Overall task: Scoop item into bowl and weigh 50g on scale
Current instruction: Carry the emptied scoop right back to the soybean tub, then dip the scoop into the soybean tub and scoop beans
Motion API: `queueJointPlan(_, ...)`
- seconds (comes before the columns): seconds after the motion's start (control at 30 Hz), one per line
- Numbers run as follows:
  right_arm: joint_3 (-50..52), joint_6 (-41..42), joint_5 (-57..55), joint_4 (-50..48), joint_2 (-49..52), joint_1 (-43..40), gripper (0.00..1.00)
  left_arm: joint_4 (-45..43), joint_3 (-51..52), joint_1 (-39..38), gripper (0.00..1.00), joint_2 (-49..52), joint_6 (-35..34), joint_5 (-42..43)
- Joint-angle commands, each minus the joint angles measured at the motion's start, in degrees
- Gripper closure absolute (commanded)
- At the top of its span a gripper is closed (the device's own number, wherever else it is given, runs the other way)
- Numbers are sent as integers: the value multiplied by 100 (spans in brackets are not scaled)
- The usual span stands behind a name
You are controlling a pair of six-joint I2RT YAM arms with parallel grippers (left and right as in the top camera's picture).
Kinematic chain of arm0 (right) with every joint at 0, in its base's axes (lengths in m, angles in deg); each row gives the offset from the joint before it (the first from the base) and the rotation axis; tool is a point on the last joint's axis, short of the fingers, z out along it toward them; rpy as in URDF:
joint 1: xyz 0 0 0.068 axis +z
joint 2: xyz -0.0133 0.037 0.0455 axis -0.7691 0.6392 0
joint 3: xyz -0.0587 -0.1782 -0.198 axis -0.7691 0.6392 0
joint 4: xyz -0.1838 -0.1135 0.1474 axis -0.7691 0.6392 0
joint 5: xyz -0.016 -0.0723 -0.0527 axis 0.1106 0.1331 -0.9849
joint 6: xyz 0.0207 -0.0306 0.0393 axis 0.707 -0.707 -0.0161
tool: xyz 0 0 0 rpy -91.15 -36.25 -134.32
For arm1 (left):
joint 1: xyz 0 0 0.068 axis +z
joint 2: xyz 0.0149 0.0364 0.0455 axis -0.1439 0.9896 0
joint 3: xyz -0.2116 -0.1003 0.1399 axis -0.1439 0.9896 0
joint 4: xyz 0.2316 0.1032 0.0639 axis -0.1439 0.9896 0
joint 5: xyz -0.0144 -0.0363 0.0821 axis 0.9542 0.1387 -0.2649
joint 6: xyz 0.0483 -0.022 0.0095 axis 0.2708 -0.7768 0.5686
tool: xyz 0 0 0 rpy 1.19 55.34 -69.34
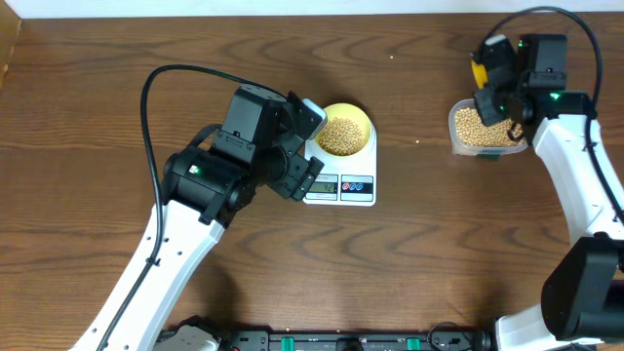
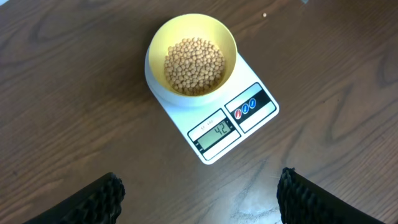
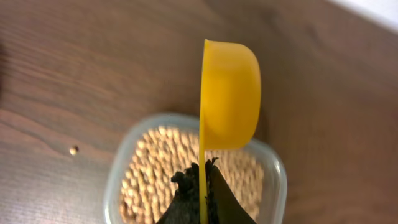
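The pale yellow bowl (image 1: pixel 345 132) sits on the white scale (image 1: pixel 343 185) and holds a heap of tan beans (image 1: pixel 340 136). In the left wrist view the bowl (image 2: pixel 193 59) and beans (image 2: pixel 194 65) are on the scale (image 2: pixel 249 115), whose display reads about 42. My left gripper (image 2: pixel 199 199) is open and empty, hovering near the scale's display end (image 1: pixel 310 175). My right gripper (image 3: pixel 202 180) is shut on the handle of a yellow scoop (image 3: pixel 229 93), held on edge above the clear tub of beans (image 3: pixel 155 180). The scoop (image 1: pixel 479 70) and tub (image 1: pixel 485 129) show at the far right.
One stray bean (image 3: pixel 73 150) lies on the wooden table left of the tub, and it also shows in the overhead view (image 1: pixel 417 141). The table's far edge meets a white wall (image 1: pixel 292 8). The arm bases stand at the near edge.
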Motion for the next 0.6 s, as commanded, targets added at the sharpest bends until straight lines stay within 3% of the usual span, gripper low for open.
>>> queueJointPlan(0.0, -22, 608, -367, 319, -105, -114, 99, 11, -46, 31, 19, 0, 52, 70)
queueJointPlan(0.33, -7, 623, -549, 1392, -103, -133, 99, 11, -46, 31, 19, 2, 52, 70)
queueJointPlan(0.57, 581, 634, -544, 686, -96, -140, 99, 11, -46, 31, 19, 2, 52, 70)
